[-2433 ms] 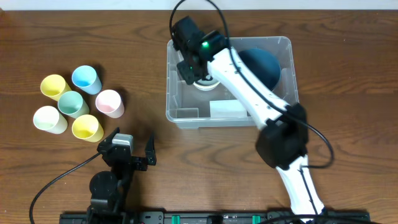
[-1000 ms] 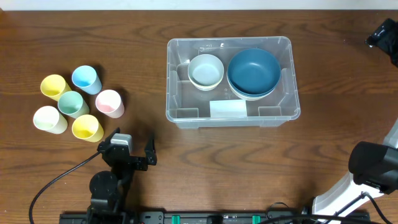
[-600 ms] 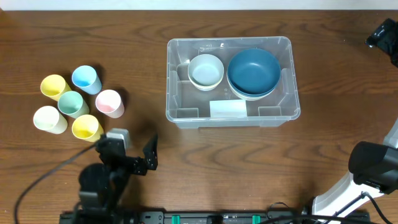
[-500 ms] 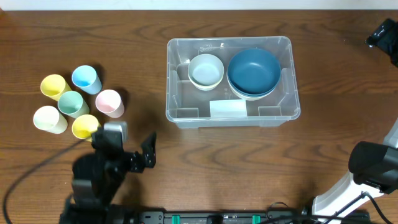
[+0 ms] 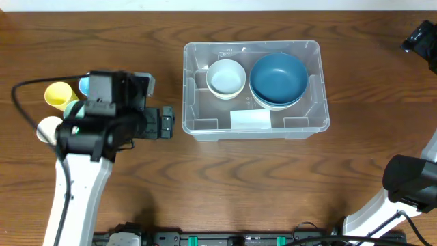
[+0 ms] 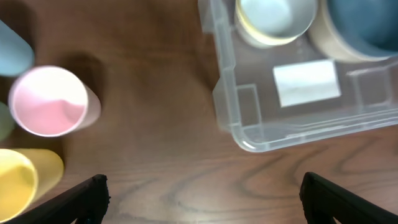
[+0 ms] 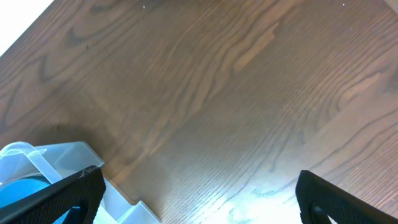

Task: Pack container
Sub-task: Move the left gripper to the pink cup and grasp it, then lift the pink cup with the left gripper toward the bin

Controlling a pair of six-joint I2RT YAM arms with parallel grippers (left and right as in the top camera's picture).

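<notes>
A clear plastic container [image 5: 205,116] sits on a brown wooden table [image 5: 273,184], seen from above. It is rectangular with rounded corners and a rimmed edge, and a white label [image 5: 250,119] shows on its near long side.

Two bowls are inside the container. A small cream bowl [image 5: 226,77] lies in its left half, toward the far wall. A larger blue bowl [image 5: 278,78] fills most of its right half, just beside the cream one. A paler rim shows under the blue bowl's near edge, but what it belongs to cannot be told.

The left gripper [image 5: 161,102] hangs just to the left of the container, fingers pointing toward its left wall. Its jaws stand wide apart and hold nothing. In the left wrist view both fingertips sit at the bottom corners of the frame, with bare wood and the container's near left corner between them.

Further left of the container is a cluster of small cups, partly covered by the left arm. A yellow cup [image 5: 58,93], a blue cup [image 5: 83,85] and a white cup [image 5: 46,128] show from above. The wrist view adds a pink cup [image 6: 48,101], the one closest to the container but well apart from it.

The right gripper [image 7: 199,186] is well off to the container's right. Its jaws are spread wide and empty over bare wood, and only a corner of the container shows at the lower left of the right wrist view.
</notes>
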